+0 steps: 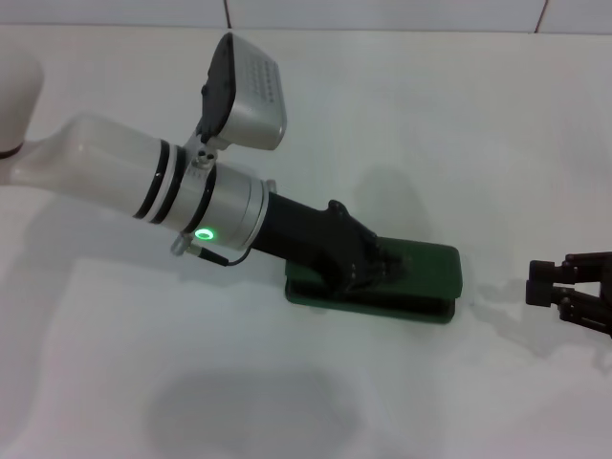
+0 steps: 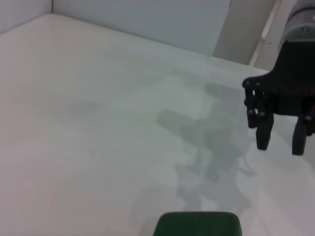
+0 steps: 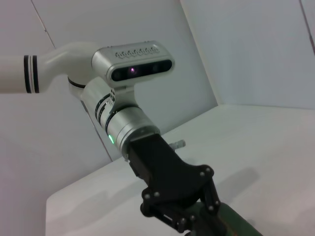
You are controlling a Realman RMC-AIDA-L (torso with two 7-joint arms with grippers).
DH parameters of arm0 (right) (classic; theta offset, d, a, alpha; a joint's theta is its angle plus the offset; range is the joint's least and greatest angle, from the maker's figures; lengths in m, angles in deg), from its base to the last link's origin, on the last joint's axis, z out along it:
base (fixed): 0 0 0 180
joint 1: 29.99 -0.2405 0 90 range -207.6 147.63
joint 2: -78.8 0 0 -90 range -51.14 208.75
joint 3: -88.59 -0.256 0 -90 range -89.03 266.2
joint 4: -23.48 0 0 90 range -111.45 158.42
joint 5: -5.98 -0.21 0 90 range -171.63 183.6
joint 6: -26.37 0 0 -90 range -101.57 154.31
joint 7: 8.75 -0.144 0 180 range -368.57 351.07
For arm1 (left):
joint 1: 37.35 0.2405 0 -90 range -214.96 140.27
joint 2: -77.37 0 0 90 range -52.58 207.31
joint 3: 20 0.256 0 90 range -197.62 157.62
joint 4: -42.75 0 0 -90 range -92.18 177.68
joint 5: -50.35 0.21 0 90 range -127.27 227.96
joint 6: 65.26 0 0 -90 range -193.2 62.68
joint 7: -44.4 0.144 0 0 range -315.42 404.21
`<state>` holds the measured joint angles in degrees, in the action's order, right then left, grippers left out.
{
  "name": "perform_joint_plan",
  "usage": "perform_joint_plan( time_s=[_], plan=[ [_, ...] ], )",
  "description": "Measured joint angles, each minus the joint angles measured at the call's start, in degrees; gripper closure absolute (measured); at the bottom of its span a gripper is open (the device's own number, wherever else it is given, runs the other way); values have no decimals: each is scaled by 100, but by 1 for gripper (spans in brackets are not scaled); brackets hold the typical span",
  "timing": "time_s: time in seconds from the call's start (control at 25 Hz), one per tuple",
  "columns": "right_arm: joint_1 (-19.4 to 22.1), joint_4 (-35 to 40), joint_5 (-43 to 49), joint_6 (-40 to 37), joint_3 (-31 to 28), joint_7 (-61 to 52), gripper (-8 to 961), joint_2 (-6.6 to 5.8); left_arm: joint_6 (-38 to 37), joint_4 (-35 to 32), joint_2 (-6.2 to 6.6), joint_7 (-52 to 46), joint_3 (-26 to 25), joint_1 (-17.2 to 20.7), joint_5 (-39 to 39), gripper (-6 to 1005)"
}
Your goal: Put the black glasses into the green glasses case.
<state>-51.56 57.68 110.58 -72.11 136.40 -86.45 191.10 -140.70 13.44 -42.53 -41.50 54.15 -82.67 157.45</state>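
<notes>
The left arm reaches in from the left edge of the head view, sloping down and across the white table [image 1: 115, 363], its silver wrist ring glowing green and its wrist camera [image 1: 244, 93] perched on top. The left gripper [image 1: 375, 272] is right down on the green glasses case [image 1: 421, 279], its black body planted over the case's left half. In the right wrist view that same gripper [image 3: 189, 222] shows its linkages folded in low against the case [image 3: 235, 223], but the fingertips are hidden there, so whether the pincer is released or clenched cannot be told.

The case lies flat near the middle of the table, a dark green rectangle with rounded corners, long side running left to right. It looks partly open in the head view; only its right half and front edge are clear of the gripper. The left wrist view catches just a rounded green end [image 2: 198, 224] of it.

Over on the right, the right gripper [image 1: 564, 287] hangs just above the table, well apart from the case. From the left wrist view its fingers [image 2: 262, 132] hang downward with a clear gap between them, grasping nothing.

The black glasses cannot be seen in any view.
</notes>
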Motion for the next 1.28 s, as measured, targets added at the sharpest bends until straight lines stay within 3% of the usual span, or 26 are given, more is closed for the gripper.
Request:
perform_joint_plan(
  time_s=[0.36, 0.48, 0.64, 0.8, 0.96, 1.12, 1.28],
  plan=[
    [-5, 9, -16, 17, -4, 4, 691, -7, -75, 83, -41, 194, 1, 101, -183, 871],
    [-1, 39, -3, -7, 20, 138, 691, -6, -424, -394, -10, 231, -29, 440, -631, 864],
    [-43, 51, 24, -143, 47, 265, 690, 13, -1257, -1366, 70, 891, -66, 1247, -1296, 855],
    [-217, 43, 8, -435, 52, 452, 690, 169, -1911, -1645, 126, 1344, -340, 1814, -1706, 698],
    [-467, 231, -172, -709, 209, 614, 446, 383, -2305, -1395, 153, 1453, -763, 1950, -1731, 559],
    [-621, 218, -375, -833, 328, 609, 252, 364, -2560, -1254, 156, 1793, -1028, 2122, -1732, 440],
    [-670, 295, -570, -942, 338, 631, 133, 357, -2699, -1120, 211, 1979, -1120, 2267, -1751, 329]
  ],
)
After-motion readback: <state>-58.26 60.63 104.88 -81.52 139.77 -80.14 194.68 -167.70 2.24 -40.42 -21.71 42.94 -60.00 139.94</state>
